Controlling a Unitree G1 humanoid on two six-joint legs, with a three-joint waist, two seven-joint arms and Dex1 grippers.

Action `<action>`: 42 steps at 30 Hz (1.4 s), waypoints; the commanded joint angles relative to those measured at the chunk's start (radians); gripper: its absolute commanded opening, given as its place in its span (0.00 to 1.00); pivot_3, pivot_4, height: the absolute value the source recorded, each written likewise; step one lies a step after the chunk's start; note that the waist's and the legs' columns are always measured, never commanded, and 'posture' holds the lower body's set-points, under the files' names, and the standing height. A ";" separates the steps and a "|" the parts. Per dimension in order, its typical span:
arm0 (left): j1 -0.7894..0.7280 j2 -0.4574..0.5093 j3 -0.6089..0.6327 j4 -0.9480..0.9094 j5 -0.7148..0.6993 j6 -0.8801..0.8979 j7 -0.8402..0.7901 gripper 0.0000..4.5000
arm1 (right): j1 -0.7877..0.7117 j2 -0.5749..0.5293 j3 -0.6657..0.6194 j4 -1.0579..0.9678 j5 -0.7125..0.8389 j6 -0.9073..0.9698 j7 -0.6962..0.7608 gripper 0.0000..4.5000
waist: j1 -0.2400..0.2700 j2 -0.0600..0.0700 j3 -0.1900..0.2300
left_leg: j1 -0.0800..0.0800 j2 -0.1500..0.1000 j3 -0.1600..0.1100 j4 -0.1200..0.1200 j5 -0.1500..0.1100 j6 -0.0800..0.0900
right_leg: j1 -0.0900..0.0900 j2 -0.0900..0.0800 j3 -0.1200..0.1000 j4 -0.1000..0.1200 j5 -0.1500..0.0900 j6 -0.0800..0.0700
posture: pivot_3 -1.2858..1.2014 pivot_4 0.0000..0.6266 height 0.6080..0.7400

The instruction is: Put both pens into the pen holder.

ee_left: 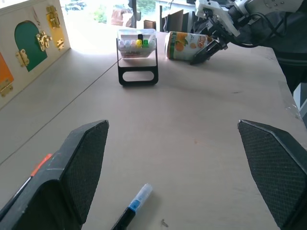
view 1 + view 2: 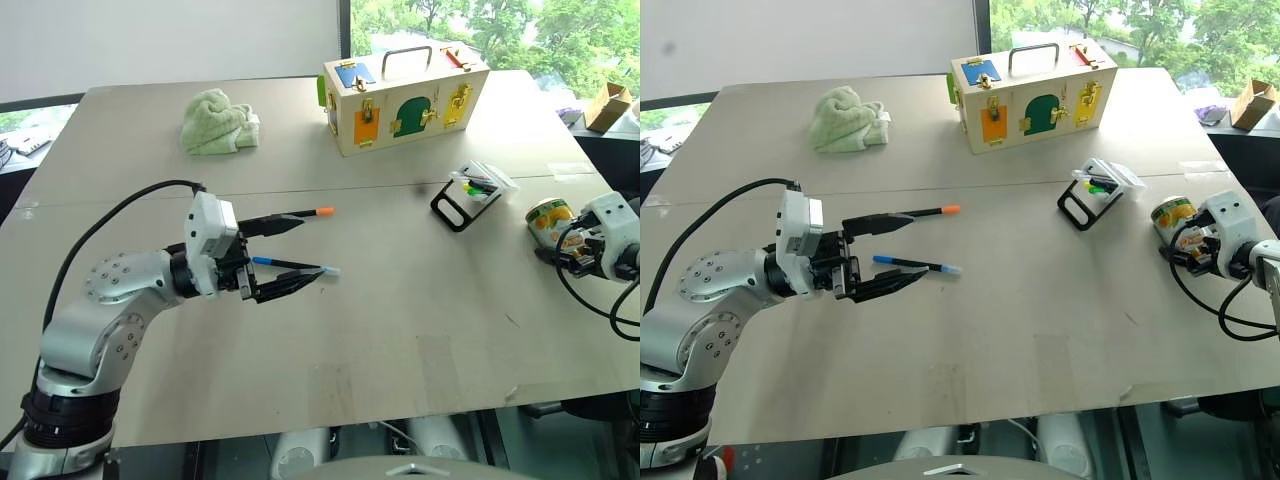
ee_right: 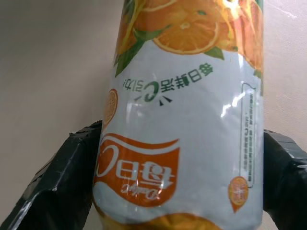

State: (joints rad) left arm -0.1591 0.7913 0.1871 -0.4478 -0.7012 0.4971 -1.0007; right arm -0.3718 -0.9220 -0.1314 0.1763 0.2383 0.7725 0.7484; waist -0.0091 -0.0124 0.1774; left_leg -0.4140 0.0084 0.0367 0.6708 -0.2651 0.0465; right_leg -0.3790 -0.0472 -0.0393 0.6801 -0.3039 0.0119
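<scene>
Two pens lie left of the table's middle. The blue-ended pen (image 2: 290, 265) rests between the fingers of my open left gripper (image 2: 305, 248). The orange-capped pen (image 2: 318, 212) runs along the far finger, its barrel mostly hidden by it. The pen holder (image 2: 475, 190), a clear box of coloured markers on a black loop frame, stands to the right, well away from both pens. At the right edge my right gripper (image 2: 558, 258) is closed on an orange juice can (image 3: 182, 96) lying on its side.
A wooden box (image 2: 400, 95) with coloured doors and brass latches stands at the back centre. A green cloth (image 2: 218, 122) lies at the back left. A cardboard box (image 2: 608, 105) sits beyond the table's right corner. Bare tabletop (image 2: 400, 330) stretches between the pens and the holder.
</scene>
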 commanded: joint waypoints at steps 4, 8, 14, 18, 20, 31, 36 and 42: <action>0.014 0.014 0.023 0.000 0.020 -0.001 0.023 1.00 | -0.021 -0.024 -0.076 -0.095 0.051 -0.045 0.041 1.00 | -0.001 0.000 0.000 | 0.000 0.000 0.000 0.001 0.000 0.000 | 0.000 0.000 0.000 0.000 0.000 0.000 | 0.52 0.24 1.00; 0.044 0.019 0.020 0.030 0.063 -0.014 0.039 1.00 | -0.004 -0.075 -0.110 -0.151 0.083 -0.057 0.102 1.00 | -0.001 0.001 0.000 | 0.000 0.000 0.000 0.000 0.000 0.000 | 0.000 0.000 0.000 0.000 0.000 0.000 | 0.52 0.24 1.00; 0.057 -0.003 0.043 0.037 0.056 -0.024 0.052 1.00 | -0.068 -0.101 -0.160 -0.189 0.136 -0.056 0.119 1.00 | 0.002 0.001 0.000 | 0.000 0.000 0.000 0.001 0.000 0.000 | 0.000 0.000 0.000 0.000 0.000 0.000 | 0.52 0.24 1.00; 0.067 0.002 0.039 0.049 0.074 -0.033 0.044 1.00 | -0.088 -0.084 -0.133 -0.276 0.193 -0.013 0.150 1.00 | 0.001 0.001 0.000 | 0.000 0.001 0.000 0.001 0.000 0.000 | 0.000 0.000 0.000 0.000 0.000 0.000 | 0.52 0.24 1.00; 0.071 0.004 0.039 0.046 0.076 -0.032 0.046 1.00 | -0.078 -0.075 -0.118 -0.316 0.211 0.018 0.148 1.00 | 0.001 0.001 0.000 | 0.000 0.001 0.000 0.001 0.000 0.000 | 0.000 0.000 0.000 0.000 0.000 0.000 | 0.52 0.24 1.00; 0.087 0.008 0.048 0.026 0.077 -0.024 0.061 1.00 | 0.015 0.109 0.058 -0.616 0.366 0.154 0.091 1.00 | 0.003 0.000 -0.001 | 0.000 0.001 -0.001 0.001 0.000 0.000 | 0.000 0.000 0.000 0.000 0.000 0.000 | 0.52 0.24 1.00; 0.090 0.006 0.049 0.014 0.073 -0.023 0.074 1.00 | 0.031 0.134 0.176 -0.581 0.225 0.127 -0.017 1.00 | 0.008 -0.001 -0.001 | 0.000 0.001 -0.001 0.002 0.000 0.000 | 0.000 -0.001 -0.001 0.001 0.000 0.000 | 0.52 0.24 1.00; 0.106 0.010 0.064 0.013 0.073 -0.028 0.070 1.00 | 0.046 0.095 0.156 -0.528 0.200 0.122 -0.011 1.00 | 0.019 -0.001 -0.001 | 0.000 0.001 -0.001 0.002 0.000 0.000 | 0.001 0.000 -0.001 0.000 0.000 0.000 | 0.52 0.24 1.00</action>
State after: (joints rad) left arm -0.0529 0.7935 0.2261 -0.4039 -0.6215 0.4832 -0.9303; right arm -0.3219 -0.8142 0.0590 -0.3495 0.4445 0.9027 0.7358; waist 0.0097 -0.0137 0.1761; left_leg -0.4142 0.0090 0.0359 0.6732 -0.2653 0.0468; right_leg -0.3785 -0.0474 -0.0402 0.6807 -0.3038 0.0119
